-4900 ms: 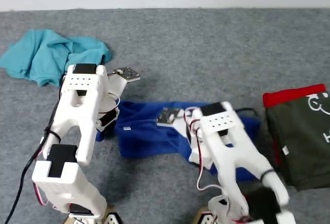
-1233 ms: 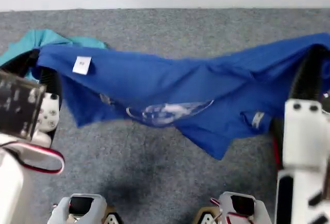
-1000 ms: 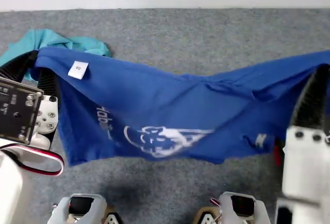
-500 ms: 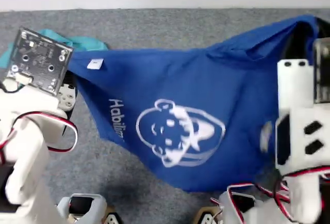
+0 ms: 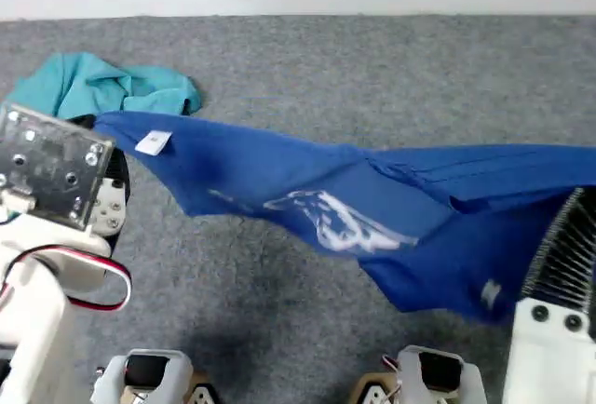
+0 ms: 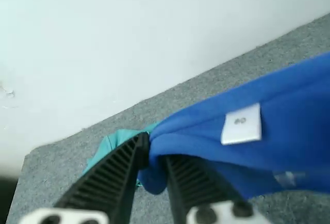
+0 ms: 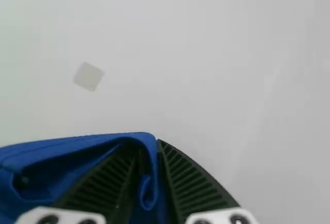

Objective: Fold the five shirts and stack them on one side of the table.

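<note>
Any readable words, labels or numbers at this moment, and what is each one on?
The white tag on the blue shirt: a short dark mark, too blurred to read.
The white print on the shirt's front: creased and skewed, unreadable.
No text can be quoted.

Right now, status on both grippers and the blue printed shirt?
Left gripper shut on blue printed cloth shirt, right gripper shut on its other end. Shirt hangs stretched between them. Crumpled teal shirt lies behind it.

Blue shirt hangs stretched aloft; teal shirt lies crumpled.
</note>
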`<move>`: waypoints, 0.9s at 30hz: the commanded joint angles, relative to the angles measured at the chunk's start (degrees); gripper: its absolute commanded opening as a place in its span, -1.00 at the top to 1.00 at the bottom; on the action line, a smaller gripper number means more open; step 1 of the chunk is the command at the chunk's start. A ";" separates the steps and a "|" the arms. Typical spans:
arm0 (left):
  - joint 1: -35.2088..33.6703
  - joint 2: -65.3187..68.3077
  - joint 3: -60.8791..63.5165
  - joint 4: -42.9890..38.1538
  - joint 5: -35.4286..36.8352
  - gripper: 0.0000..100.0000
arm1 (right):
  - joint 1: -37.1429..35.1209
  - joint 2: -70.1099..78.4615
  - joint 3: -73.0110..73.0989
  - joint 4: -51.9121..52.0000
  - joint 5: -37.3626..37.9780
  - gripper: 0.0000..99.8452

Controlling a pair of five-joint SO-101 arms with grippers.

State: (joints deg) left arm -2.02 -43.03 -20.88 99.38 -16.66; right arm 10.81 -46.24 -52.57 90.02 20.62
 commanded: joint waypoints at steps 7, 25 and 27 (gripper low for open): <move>-0.26 -0.09 5.58 -1.67 0.26 0.97 | 3.82 3.82 7.65 -0.92 -0.44 0.98; -5.54 33.58 3.47 -28.40 0.35 0.97 | -9.10 38.81 17.41 -33.10 1.23 0.98; -5.45 39.74 -2.95 -26.81 0.35 0.97 | -10.07 41.45 17.41 -35.56 1.32 0.98</move>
State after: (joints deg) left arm -6.33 -10.07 -14.81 72.84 -16.66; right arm 1.85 -7.03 -35.08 59.25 20.62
